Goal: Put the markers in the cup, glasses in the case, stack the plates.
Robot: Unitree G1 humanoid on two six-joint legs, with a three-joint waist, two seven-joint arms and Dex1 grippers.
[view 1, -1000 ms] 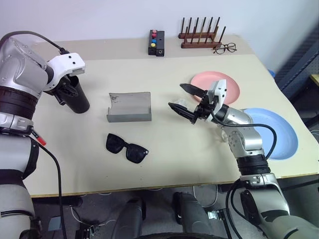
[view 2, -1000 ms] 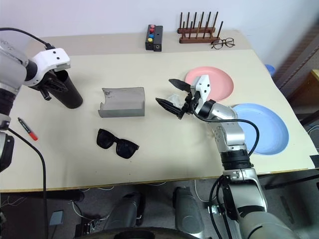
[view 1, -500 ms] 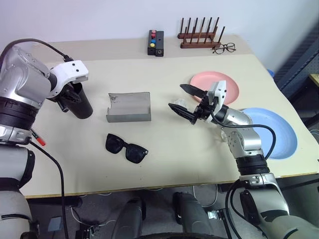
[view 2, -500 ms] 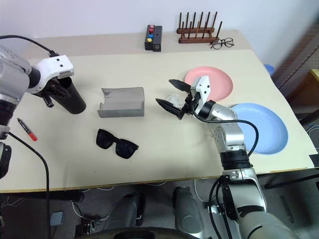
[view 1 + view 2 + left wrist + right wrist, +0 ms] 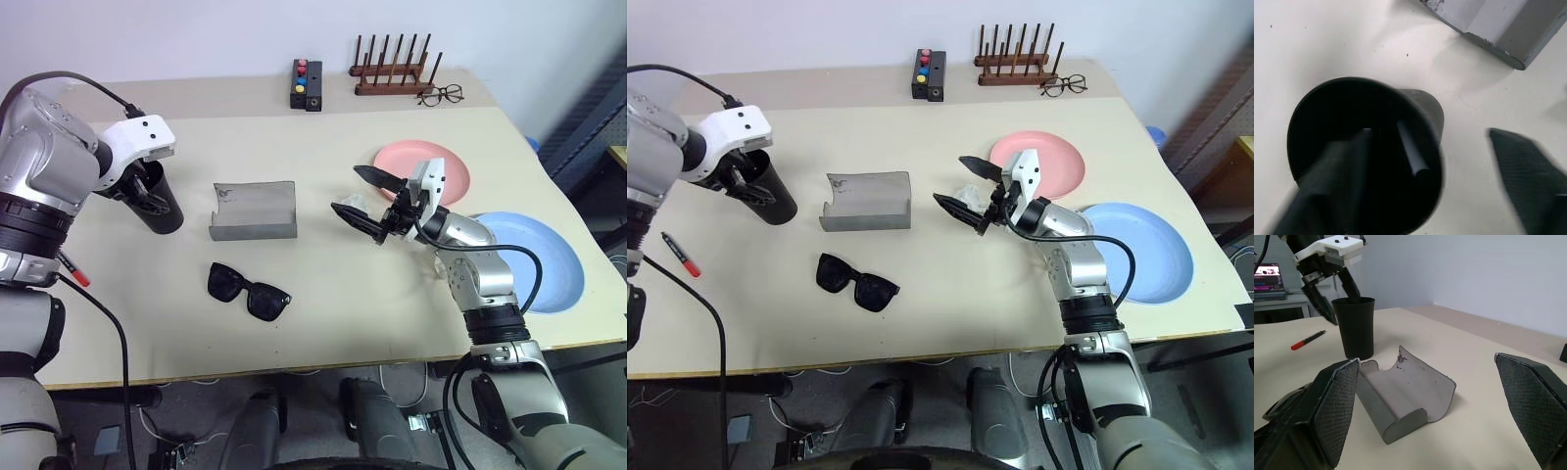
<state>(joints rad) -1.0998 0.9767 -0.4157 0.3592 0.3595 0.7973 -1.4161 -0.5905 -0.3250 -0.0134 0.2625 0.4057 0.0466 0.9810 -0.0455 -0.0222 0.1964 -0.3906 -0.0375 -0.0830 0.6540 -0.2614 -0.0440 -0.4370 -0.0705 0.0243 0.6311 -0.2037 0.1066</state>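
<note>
The black cup [image 5: 159, 204] stands at the table's left, and my left gripper [image 5: 140, 184] hovers open right over its rim. Inside the cup [image 5: 1366, 147] leans a thin dark marker [image 5: 1410, 149]. The other marker [image 5: 678, 253], dark with a red end, lies on the table left of the cup. The grey case [image 5: 255, 211] sits open mid-table, with the black sunglasses [image 5: 248, 291] in front of it. My right gripper [image 5: 348, 189] is open and empty, held level right of the case. The pink plate [image 5: 436, 166] and blue plate [image 5: 544, 259] lie apart at the right.
At the back stand a wooden rack [image 5: 392, 73], clear eyeglasses [image 5: 443, 94] and a black box with coloured buttons [image 5: 308, 85]. The blue plate lies close to the table's right edge.
My left gripper has opened above the cup, and the cup has shifted a little on the table. The right arm has kept still.
</note>
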